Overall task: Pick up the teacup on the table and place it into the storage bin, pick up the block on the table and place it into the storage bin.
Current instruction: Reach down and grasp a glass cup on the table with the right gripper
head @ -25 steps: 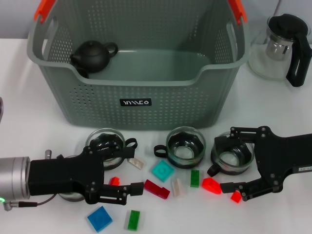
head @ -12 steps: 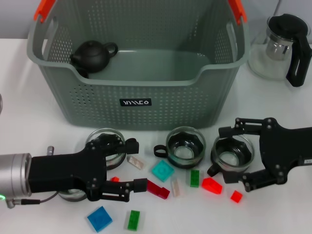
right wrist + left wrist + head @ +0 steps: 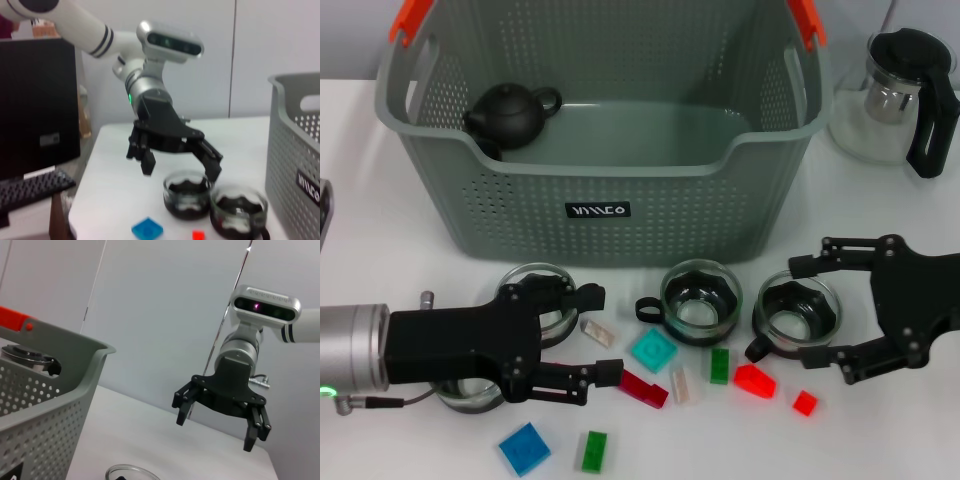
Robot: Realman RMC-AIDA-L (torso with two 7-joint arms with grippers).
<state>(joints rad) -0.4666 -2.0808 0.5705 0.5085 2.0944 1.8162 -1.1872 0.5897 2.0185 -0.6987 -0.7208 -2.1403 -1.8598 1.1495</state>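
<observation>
**Both grippers open over cups and blocks**

My right gripper (image 3: pixel 798 310) has its fingers spread wide above a glass teacup with dark insert (image 3: pixel 799 312), empty. My left gripper (image 3: pixel 598 333), fingers apart, holds nothing beside a dark-red block (image 3: pixel 642 387). The grey-green perforated storage bin (image 3: pixel 610 190) stands behind on the white surface (image 3: pixel 880 230).

The storage bin (image 3: pixel 610 190) was left open on top; only a black teapot (image 3: pixel 510 113) crowded its left corner.

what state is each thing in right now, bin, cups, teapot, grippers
storage bin: upright, holds only the black teapot
black teapot: upright in the bin's corner
left gripper: open, over the blocks
right gripper: open, above a glass teacup
glass teacup: upright on table, below the fingers
</observation>
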